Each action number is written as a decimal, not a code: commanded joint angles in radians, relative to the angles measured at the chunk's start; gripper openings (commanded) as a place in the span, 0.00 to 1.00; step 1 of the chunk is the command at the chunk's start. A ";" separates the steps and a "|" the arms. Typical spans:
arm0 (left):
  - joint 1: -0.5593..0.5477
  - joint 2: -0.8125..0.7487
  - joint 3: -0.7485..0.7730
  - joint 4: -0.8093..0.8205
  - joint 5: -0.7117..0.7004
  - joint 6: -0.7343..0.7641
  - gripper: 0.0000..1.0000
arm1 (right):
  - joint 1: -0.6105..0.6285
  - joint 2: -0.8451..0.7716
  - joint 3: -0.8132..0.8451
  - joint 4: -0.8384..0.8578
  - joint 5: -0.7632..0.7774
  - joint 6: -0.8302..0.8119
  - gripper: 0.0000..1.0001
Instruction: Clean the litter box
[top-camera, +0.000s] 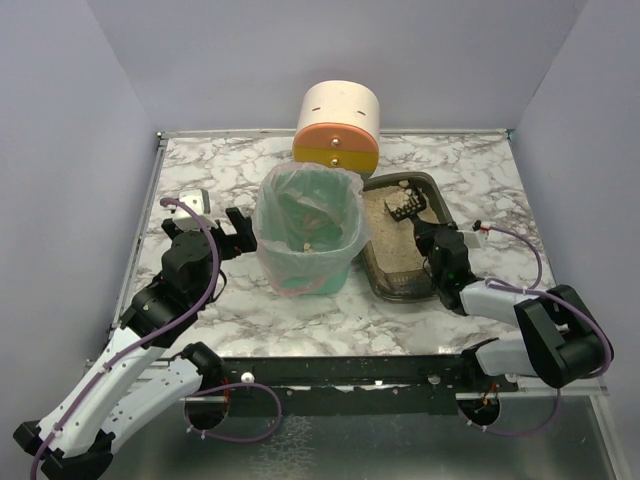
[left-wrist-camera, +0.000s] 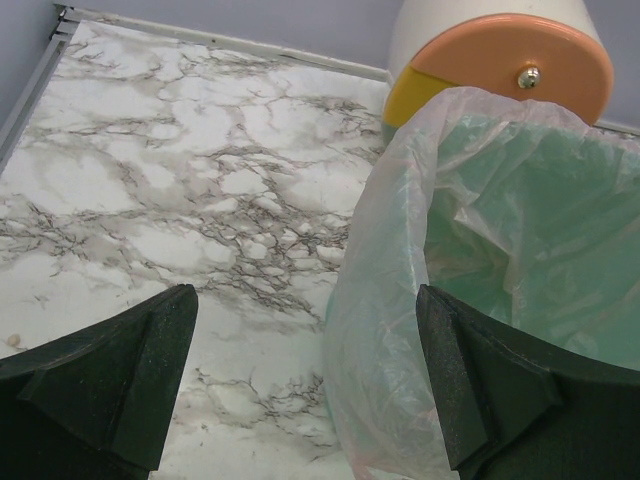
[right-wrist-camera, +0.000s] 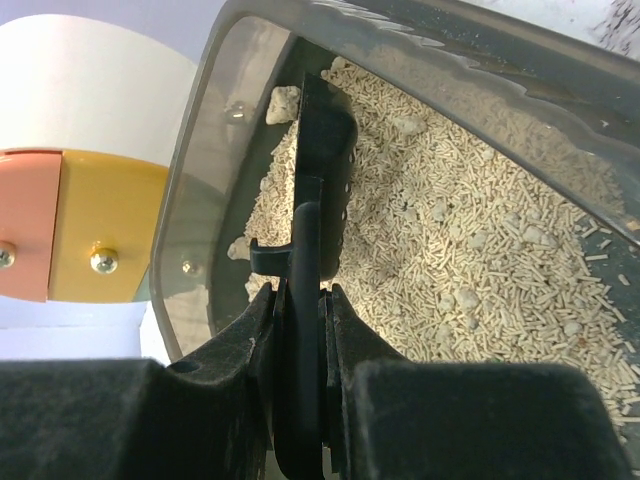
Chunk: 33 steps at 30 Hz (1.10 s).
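The litter box (top-camera: 437, 205), a shallow dark grey tray of beige pellets, lies right of centre; its wall (right-wrist-camera: 205, 150) and litter fill the right wrist view. My right gripper (top-camera: 432, 240) (right-wrist-camera: 302, 300) is shut on the handle of a black slotted scoop (top-camera: 403, 206) (right-wrist-camera: 325, 160). The scoop's head is inside the box, near the far wall, with pale clumps (right-wrist-camera: 284, 103) beside it. My left gripper (top-camera: 237, 230) (left-wrist-camera: 305, 375) stands open at the left side of the green bin (top-camera: 307, 230), with the bag's edge (left-wrist-camera: 385, 330) just beyond its fingertips.
The bin carries a clear bag liner (left-wrist-camera: 520, 220) with a few bits at its bottom. A cream, orange and yellow cylinder (top-camera: 338, 125) (left-wrist-camera: 500, 60) stands behind the bin.
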 joint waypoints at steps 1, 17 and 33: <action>0.003 0.000 -0.013 0.006 0.007 0.004 0.99 | -0.006 0.040 0.035 0.048 0.027 0.022 0.00; 0.002 0.006 -0.011 0.006 0.006 0.006 0.99 | -0.011 0.268 -0.042 0.505 -0.048 0.114 0.01; 0.003 0.012 -0.011 0.006 0.006 0.007 0.99 | -0.012 0.381 -0.116 0.822 -0.085 0.101 0.00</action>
